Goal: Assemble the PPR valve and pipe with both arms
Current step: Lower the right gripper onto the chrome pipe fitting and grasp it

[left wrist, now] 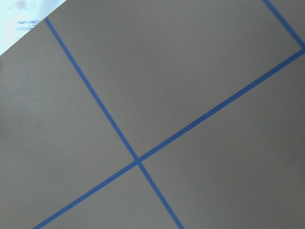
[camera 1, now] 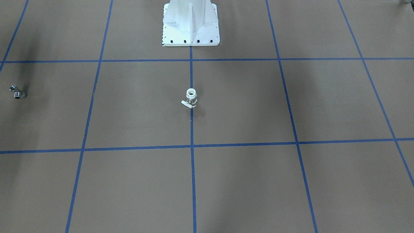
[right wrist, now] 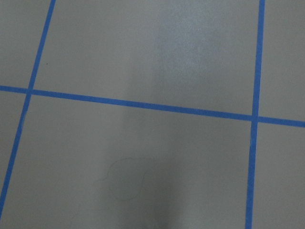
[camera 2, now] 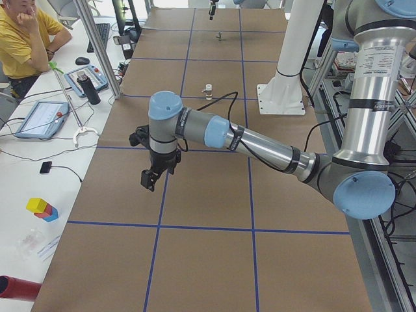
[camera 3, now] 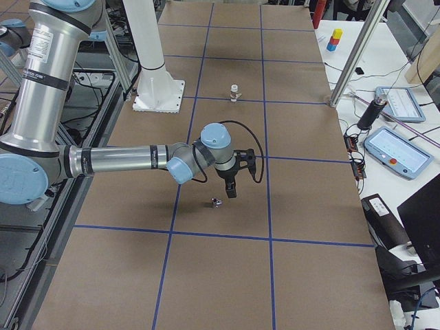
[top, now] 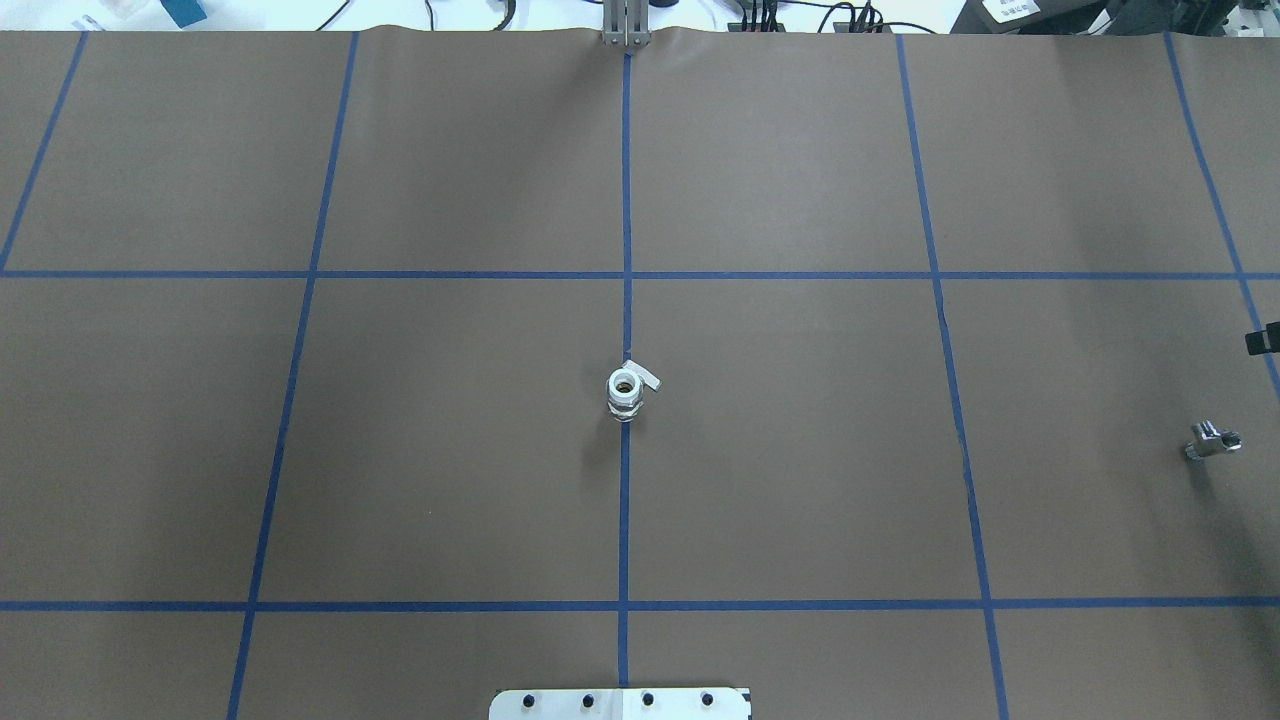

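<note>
Assembly not begun: valve stands upright at bench centre, pipe lies well apart at its 3 o'clock, neither held. Right end effector hangs near the pipe, left end effector far from both; both spread wide.

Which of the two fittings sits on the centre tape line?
The PPR valve, white-topped, standing on the centre line. The all-metal pipe lies far off toward the robot's right.
</note>
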Robot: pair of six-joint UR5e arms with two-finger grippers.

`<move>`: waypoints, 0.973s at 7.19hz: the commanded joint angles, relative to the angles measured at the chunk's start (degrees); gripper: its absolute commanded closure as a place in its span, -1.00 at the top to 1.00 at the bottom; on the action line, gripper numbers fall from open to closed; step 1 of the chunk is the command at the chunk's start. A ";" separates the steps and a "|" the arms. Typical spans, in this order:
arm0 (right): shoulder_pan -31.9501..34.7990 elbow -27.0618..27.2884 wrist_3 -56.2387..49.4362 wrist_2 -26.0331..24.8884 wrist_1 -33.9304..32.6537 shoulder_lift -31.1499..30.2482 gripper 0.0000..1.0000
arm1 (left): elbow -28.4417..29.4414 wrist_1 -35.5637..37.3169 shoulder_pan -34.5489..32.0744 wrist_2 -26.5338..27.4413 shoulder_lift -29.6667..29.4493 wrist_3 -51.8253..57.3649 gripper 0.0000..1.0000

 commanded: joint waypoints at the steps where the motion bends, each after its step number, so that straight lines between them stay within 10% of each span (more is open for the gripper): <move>1: -7.54 -7.32 1.22 -4.69 15.18 -1.25 1.00 | 2.64 -4.08 -1.88 -4.98 3.13 -6.16 1.00; 5: -10.37 -10.80 1.57 -4.70 20.72 -3.97 0.91 | 2.90 -4.09 -1.80 -6.07 3.32 -6.35 1.00; 7: -11.34 -10.80 1.57 -4.78 20.81 -4.33 0.37 | 3.34 -4.18 -1.80 -6.07 3.32 -6.35 1.00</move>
